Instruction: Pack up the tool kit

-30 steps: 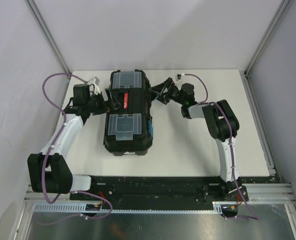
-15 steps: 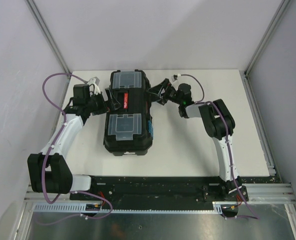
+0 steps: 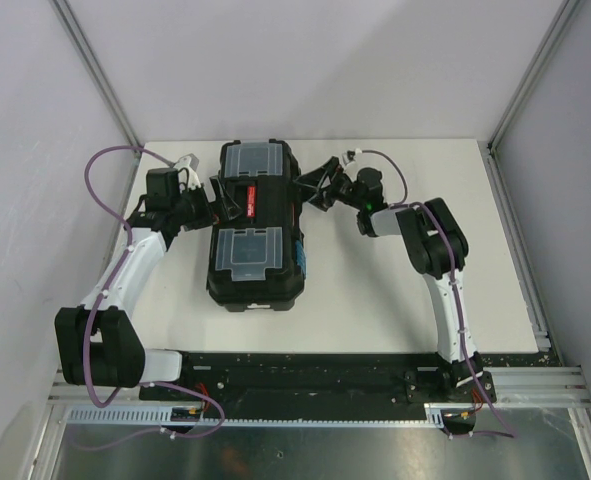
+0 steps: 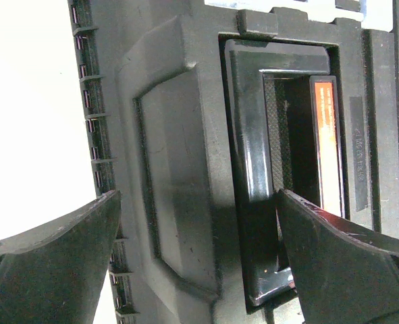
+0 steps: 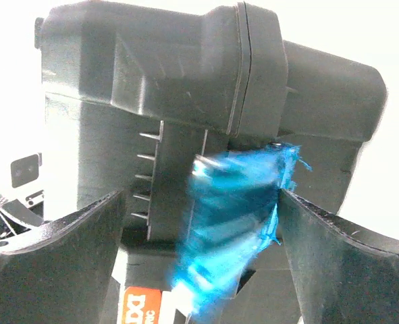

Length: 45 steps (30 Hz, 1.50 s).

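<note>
One large black toolbox point(image 3: 252, 225) lay closed on the white table point(image 3: 395, 300), slightly toward 9 o'clock of the table's centre, with its long axis running from 12 to 6 o'clock. Its lid carried a clear compartment point(image 3: 253, 160) at the 12 o'clock end and a second clear compartment point(image 3: 248, 250) at the 6 o'clock end. The handle point(image 3: 255, 196), bearing a red label point(image 4: 327, 142), lay folded flat between them.

A ragged blue sheet point(image 5: 233, 216) sat on the 3 o'clock side wall; it appeared blurred in the right wrist view. The left gripper point(image 3: 213, 200) stood at the 9 o'clock side of the toolbox, level with the handle, jaws spread wide and gripping nothing. The right gripper point(image 3: 310, 190) stood at the 3 o'clock side, jaws equally wide, with the sheet framed between its fingers and nothing clamped.
</note>
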Tool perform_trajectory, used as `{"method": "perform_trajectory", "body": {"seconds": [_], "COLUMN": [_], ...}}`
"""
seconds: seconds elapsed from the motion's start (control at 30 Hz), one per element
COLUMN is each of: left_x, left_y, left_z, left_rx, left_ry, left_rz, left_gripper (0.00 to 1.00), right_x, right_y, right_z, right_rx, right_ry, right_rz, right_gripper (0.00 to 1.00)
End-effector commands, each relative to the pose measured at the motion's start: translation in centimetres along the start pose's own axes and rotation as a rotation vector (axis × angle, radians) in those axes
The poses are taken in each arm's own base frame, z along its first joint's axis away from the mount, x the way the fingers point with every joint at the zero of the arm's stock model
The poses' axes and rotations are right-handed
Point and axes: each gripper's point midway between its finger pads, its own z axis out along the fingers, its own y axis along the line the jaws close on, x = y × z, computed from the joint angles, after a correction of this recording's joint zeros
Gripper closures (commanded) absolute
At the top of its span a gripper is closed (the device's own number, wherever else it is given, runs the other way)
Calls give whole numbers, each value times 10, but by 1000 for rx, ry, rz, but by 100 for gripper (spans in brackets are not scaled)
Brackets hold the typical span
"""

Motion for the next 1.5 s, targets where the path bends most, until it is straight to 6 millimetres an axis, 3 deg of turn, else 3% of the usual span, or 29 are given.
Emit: {"method": "perform_trajectory", "body": {"seconds": [0.0, 0.1, 0.17, 0.43, 0.57, 0.7, 0.87, 0.93, 1.07, 1.33, 1.47], "left_x": [24, 24, 25, 25, 25, 26, 29, 29, 30, 29, 28], "left_y": [25, 26, 26, 26, 26, 27, 27, 27, 27, 27, 27], "left_z": [5, 6, 6, 6, 5, 4, 6, 7, 9, 11, 11], "left_rx": [-95, -95, -94, -97, -97, -101, -97, -95, -94, -96, -99], "left_ry": [84, 86, 87, 86, 84, 84, 93, 98, 104, 107, 104], "left_rz": [22, 22, 23, 23, 23, 23, 16, 12, 10, 2, 2], "left_gripper": [1, 1, 2, 2, 1, 1, 1, 1, 1, 1, 1], "right_x": [5, 4, 4, 11, 3, -18, -35, -32, -20, -3, -6], "right_y": [138, 148, 149, 125, 117, 107, 63, 47, 29, 38, 26], "right_z": [-15, -20, -21, -16, -20, -35, -62, -68, -67, -43, -39], "right_rx": [-300, -326, -332, -293, -252, -142, 33, 72, 66, -118, -113], "right_ry": [64, 66, 70, 100, 73, -38, -213, -253, -299, -427, -547], "right_rz": [-169, -163, -157, -114, -135, -141, -29, 31, 179, 484, 616], "right_gripper": [10, 30, 37, 41, 42, 37, 9, 3, 1, 1, 1]}}
